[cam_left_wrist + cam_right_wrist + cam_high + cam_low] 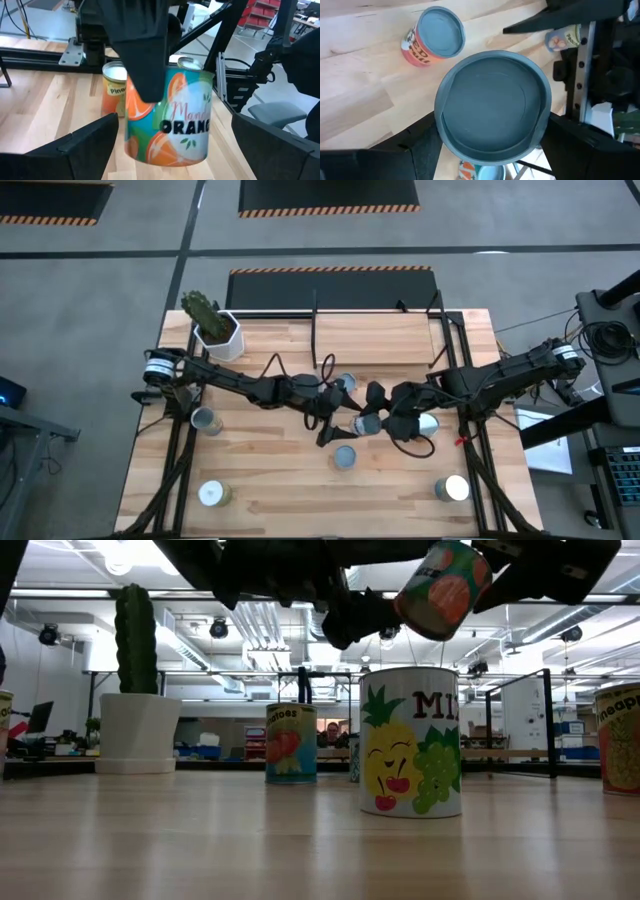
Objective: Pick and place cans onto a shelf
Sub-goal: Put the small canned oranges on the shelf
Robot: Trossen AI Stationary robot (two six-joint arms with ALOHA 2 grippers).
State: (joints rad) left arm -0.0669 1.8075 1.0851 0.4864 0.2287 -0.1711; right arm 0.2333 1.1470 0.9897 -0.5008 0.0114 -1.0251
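Observation:
A mandarin orange can (172,125), teal label and blue-grey top (492,107), hangs tilted above the table's middle (368,423), high in the low view (445,585). My right gripper (378,420) is shut on it. My left gripper (342,420) is open, its fingers (90,145) standing on either side of the can's wall with a gap, touching nothing. The shelf (375,335), a light-wood board in a black frame, stands at the table's far edge. Several other cans stand upright on the table on their bases. My right gripper pinches the mandarin orange can by its side wall just below the top rim (445,135), one finger on each side. The fingers come from the can's top end, and one finger (145,65) lies along the wall. The can is lifted clear of the table and tilted.
Cans stand at the left (205,420), near left (212,494), near middle (344,457), near right (452,488), before the shelf (345,383) and by the right arm (428,422). A white pot with a cactus (218,330) stands at the far left.

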